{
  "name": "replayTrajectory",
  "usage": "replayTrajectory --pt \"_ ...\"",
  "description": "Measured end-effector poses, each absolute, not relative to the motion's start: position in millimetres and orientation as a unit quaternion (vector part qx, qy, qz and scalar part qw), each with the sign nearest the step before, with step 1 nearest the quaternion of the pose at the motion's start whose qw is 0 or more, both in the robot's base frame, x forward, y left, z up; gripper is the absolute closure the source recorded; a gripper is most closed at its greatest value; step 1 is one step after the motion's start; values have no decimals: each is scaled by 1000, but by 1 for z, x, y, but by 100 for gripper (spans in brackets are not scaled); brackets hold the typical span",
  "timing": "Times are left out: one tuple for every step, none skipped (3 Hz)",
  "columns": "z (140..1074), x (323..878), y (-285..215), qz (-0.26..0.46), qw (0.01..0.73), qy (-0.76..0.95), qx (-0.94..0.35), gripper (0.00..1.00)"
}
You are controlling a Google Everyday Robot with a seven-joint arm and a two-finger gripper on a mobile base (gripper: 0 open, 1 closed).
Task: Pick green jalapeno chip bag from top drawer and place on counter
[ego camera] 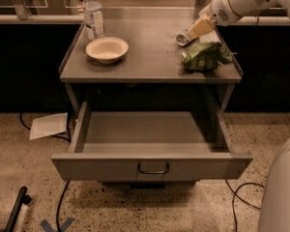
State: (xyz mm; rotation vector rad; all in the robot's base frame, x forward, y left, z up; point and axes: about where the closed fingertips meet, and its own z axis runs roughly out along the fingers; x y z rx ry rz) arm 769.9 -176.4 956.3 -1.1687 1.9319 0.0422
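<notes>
1 gripper [197, 30] above crinkly green bag [205, 56]

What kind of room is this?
Probably a test lab: metal counter with open top drawer, loose cables and tape cross on the floor, gripper near the green jalapeno chip bag.

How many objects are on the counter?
4: water bottle back left, bowl in front of it, silver can back right, green jalapeno chip bag front right. The gripper is higher than the can.
</notes>
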Motion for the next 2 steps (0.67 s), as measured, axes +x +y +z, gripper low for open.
replayTrajectory --pt "956 770 -176 17 427 773 -468 0" --pt "956 770 -176 17 427 773 -468 0"
